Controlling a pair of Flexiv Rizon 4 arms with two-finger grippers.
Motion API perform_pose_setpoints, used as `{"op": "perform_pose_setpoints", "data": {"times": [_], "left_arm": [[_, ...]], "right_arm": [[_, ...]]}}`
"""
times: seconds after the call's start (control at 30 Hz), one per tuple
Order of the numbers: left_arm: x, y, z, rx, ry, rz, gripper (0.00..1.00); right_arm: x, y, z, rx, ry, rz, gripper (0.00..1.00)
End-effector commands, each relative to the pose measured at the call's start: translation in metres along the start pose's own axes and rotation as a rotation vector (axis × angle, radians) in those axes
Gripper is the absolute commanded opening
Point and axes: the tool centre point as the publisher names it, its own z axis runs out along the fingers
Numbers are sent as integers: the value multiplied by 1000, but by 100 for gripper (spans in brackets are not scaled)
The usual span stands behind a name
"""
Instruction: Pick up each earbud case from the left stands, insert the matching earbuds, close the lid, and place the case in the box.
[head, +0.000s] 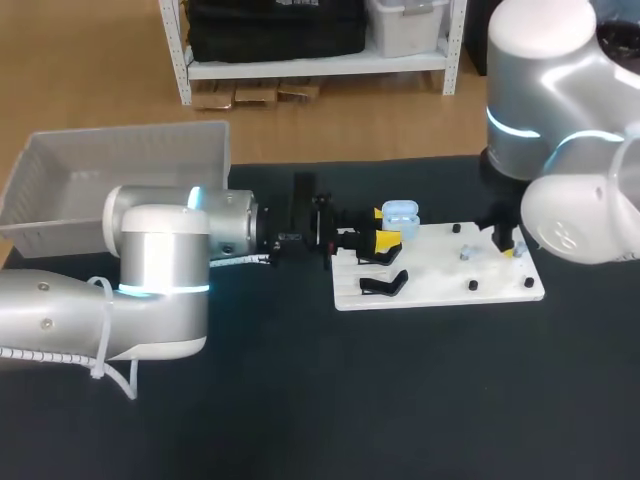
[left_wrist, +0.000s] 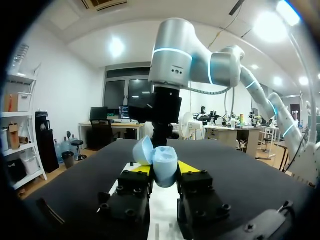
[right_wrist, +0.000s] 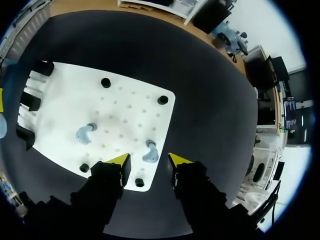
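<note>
Earbud case (left_wrist: 163, 161), lid open, clamped in left claw (left_wrist: 164, 169); right claw (right_wrist: 149, 160) apart over an earbud (right_wrist: 150, 152).

Pale blue rounded plastic earbud case (left_wrist: 165, 169): lid hinged open and tilted back. It is held upright off the table, clamped between the yellow fingertips of the left gripper (head: 388, 233), above the left end of the white perforated board (head: 440, 285).

Two small pale blue earbuds (right_wrist: 85, 134) (right_wrist: 150, 152): both lie loose on the board's right half, apart from each other. Which way up each lies cannot be told.

Black angled stands (head: 383, 285): fixed along the board's left end, just beside the held case.

White open-topped plastic box (head: 130, 132): set at the far left of the table, well apart from the board.
</note>
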Motion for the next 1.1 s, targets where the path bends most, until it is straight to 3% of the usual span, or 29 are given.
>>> {"op": "perform_pose_setpoints", "data": {"times": [0.03,0.77,1.0,1.1], "left_arm": [[2,0,0,-3,-6,4,0],[2,0,0,-3,-6,4,0],[2,0,0,-3,-6,4,0],[2,0,0,-3,-6,4,0]], "right_arm": [[2,1,3,16,-15,6,43],[-3,1,11,24,-28,11,31],[-2,2,12,20,-27,12,20],[-2,2,12,22,-27,11,6]]}}
